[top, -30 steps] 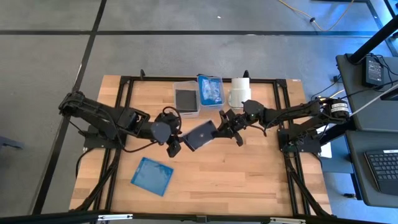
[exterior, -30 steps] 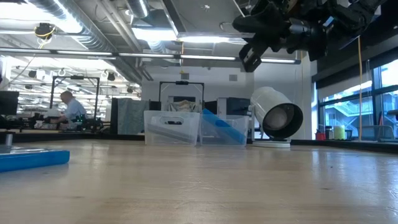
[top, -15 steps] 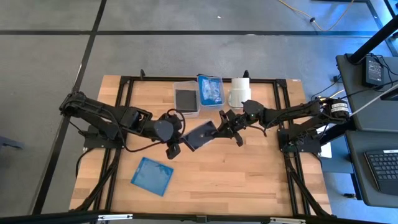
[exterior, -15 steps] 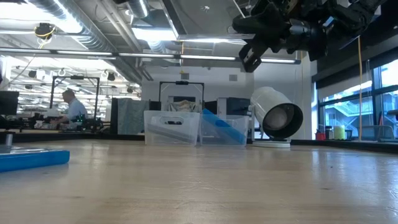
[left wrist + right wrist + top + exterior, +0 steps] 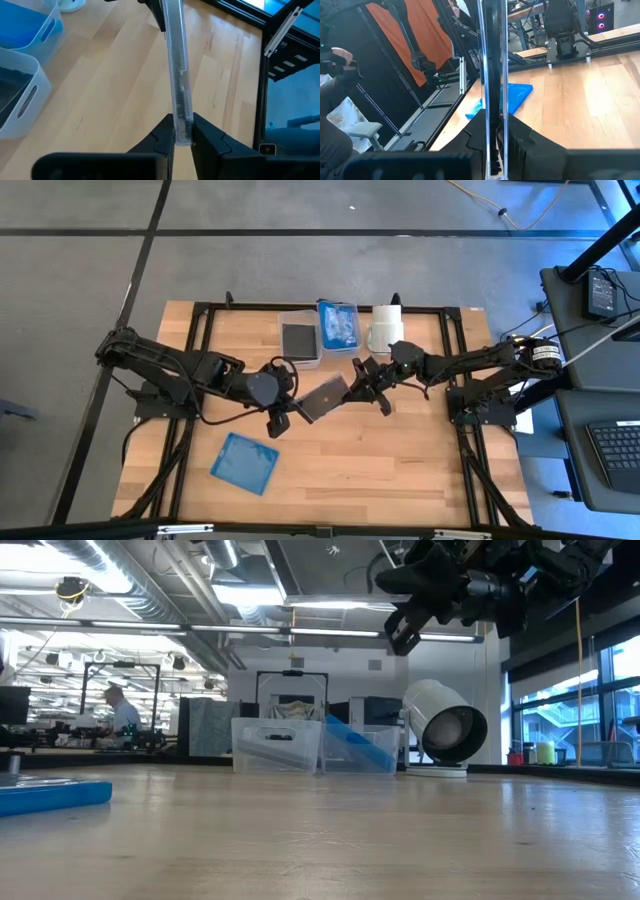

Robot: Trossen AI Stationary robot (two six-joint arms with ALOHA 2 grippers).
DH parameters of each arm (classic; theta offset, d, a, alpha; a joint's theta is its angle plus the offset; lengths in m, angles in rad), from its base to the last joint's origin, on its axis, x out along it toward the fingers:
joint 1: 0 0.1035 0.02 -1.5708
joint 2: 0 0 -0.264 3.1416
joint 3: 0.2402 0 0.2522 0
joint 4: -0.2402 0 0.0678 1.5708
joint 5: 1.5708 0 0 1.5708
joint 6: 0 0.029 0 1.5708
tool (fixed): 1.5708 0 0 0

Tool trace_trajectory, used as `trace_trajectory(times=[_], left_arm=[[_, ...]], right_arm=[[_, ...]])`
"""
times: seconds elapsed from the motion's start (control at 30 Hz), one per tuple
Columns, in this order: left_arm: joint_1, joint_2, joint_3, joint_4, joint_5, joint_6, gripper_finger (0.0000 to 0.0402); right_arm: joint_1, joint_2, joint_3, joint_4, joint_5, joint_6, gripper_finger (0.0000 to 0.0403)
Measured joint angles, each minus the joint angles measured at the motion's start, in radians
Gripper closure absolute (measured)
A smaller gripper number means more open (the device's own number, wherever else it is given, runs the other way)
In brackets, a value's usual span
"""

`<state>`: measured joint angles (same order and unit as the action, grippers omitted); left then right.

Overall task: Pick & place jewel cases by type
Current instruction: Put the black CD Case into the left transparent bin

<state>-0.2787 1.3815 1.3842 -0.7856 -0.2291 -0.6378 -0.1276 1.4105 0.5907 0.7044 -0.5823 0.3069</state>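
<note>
Two tools, left tool (image 5: 283,418) and right tool (image 5: 352,387), clamped on opposite edges of one dark jewel case (image 5: 321,400) above bare table (image 5: 400,460).

Two clear bins (image 5: 300,340) and a white roll (image 5: 385,330) line the table's (image 5: 400,460) far edge.

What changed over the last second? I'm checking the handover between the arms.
The left gripper moved in toward the right arm and closed on the dark jewel case held up over the table. The right gripper kept its grip on the case's other edge. The blue jewel case stayed put.
</note>
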Motion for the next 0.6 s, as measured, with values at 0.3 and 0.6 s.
trace_trajectory(times=[0.3,0.6], left_arm=[[-0.001,0.000,0.000,0.004,-0.009,-0.026,0.0364],[0.000,0.000,0.000,-0.042,-0.066,-0.081,0.0368]], right_arm=[[-0.005,0.000,0.000,0.038,-0.034,-0.073,0.0317],[-0.086,-0.002,0.000,0.092,-0.058,-0.009,0.0220]])
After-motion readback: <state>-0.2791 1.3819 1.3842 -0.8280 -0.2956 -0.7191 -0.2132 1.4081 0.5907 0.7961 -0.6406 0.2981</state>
